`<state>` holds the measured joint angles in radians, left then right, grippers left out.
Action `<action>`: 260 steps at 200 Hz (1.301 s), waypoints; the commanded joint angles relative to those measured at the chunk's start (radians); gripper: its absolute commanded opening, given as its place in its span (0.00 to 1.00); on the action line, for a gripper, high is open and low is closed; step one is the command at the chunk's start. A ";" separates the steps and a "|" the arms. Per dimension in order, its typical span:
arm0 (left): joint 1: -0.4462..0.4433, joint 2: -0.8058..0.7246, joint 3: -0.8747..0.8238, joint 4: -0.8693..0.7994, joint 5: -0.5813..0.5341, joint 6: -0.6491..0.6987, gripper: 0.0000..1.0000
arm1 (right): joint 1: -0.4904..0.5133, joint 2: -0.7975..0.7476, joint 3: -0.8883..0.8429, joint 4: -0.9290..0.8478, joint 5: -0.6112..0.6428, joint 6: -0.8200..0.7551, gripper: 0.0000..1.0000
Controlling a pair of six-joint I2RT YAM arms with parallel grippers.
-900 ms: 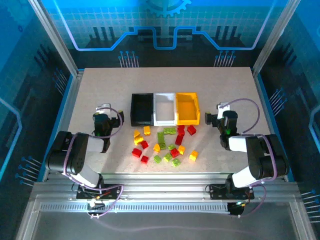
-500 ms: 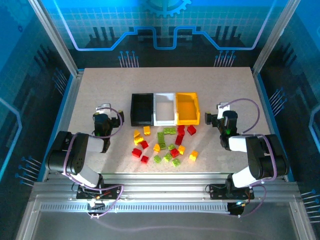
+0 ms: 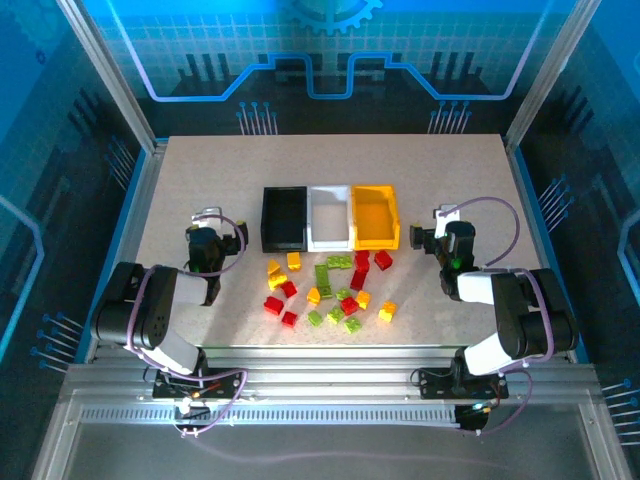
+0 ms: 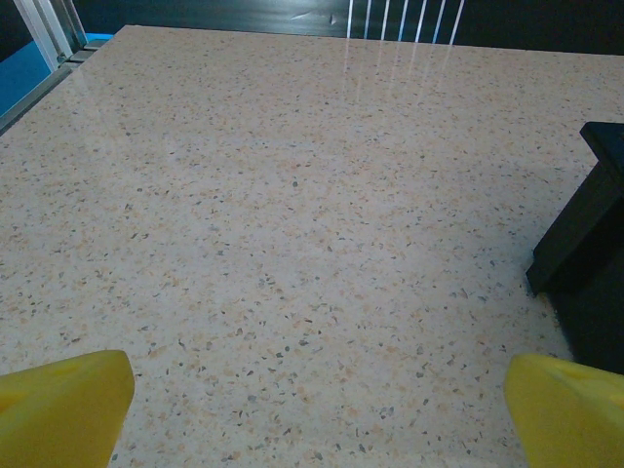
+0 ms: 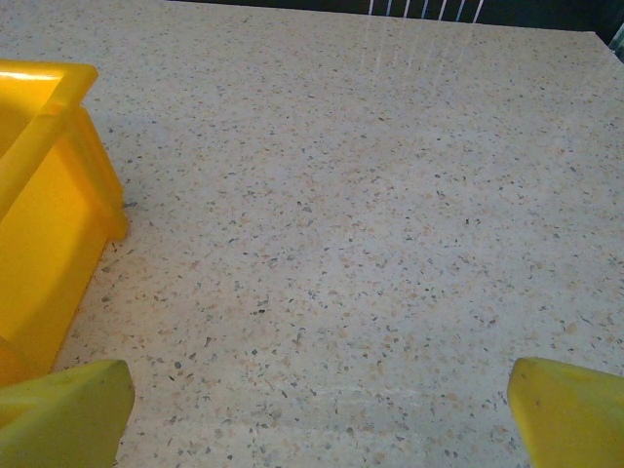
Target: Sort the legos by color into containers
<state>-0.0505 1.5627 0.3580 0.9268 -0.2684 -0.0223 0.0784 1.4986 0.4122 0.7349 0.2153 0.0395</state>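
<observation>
top: overhead, looks down on whole table (image 3: 200,170) | wrists: low, close, facing far edge | shared: black bin (image 4: 585,224), yellow bin (image 5: 49,214)

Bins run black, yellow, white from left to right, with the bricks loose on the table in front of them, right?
No: the order is wrong. The top external view shows black bin, white bin, yellow bin from left to right. The bricks do lie loose on the table in front of them.
</observation>
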 commanded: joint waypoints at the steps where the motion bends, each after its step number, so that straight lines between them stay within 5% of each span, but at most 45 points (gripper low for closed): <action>1: -0.003 -0.001 0.004 0.049 -0.012 0.015 0.99 | 0.008 0.003 0.004 0.048 -0.006 -0.016 1.00; 57: -0.005 -0.008 0.005 0.047 -0.037 0.015 0.99 | -0.021 -0.006 0.006 0.040 -0.061 -0.001 1.00; 116: -0.048 -0.306 0.052 -0.203 -0.230 -0.016 0.99 | -0.019 -0.158 0.206 -0.459 0.051 0.128 1.00; 137: -0.048 -0.346 0.081 -0.171 -0.242 -0.102 0.99 | 0.024 -0.206 0.249 -0.599 0.258 0.231 1.00; 156: -0.046 -0.355 0.114 -0.173 -0.337 -0.326 0.99 | 0.023 -0.190 0.394 -0.933 0.448 0.525 1.00; 173: -0.024 -0.415 0.142 -0.358 -0.372 -0.622 0.99 | -0.026 -0.137 0.548 -1.247 0.376 0.760 1.00; 194: 0.043 -0.493 0.180 -0.692 -0.331 -1.005 0.99 | -0.049 -0.103 0.568 -1.223 0.191 0.682 1.00; 227: 0.084 -0.535 0.126 -0.533 -0.108 -0.924 0.99 | 0.045 -0.184 0.497 -1.184 0.064 0.593 0.95; 260: 0.078 -0.563 0.227 -0.681 0.049 -0.925 0.99 | 0.151 -0.221 0.475 -1.322 -0.039 0.640 0.89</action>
<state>0.0311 1.0233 0.5041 0.3534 -0.3923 -0.9108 0.1581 1.3331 0.9092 -0.4545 0.2794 0.6353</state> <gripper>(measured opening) 0.990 0.910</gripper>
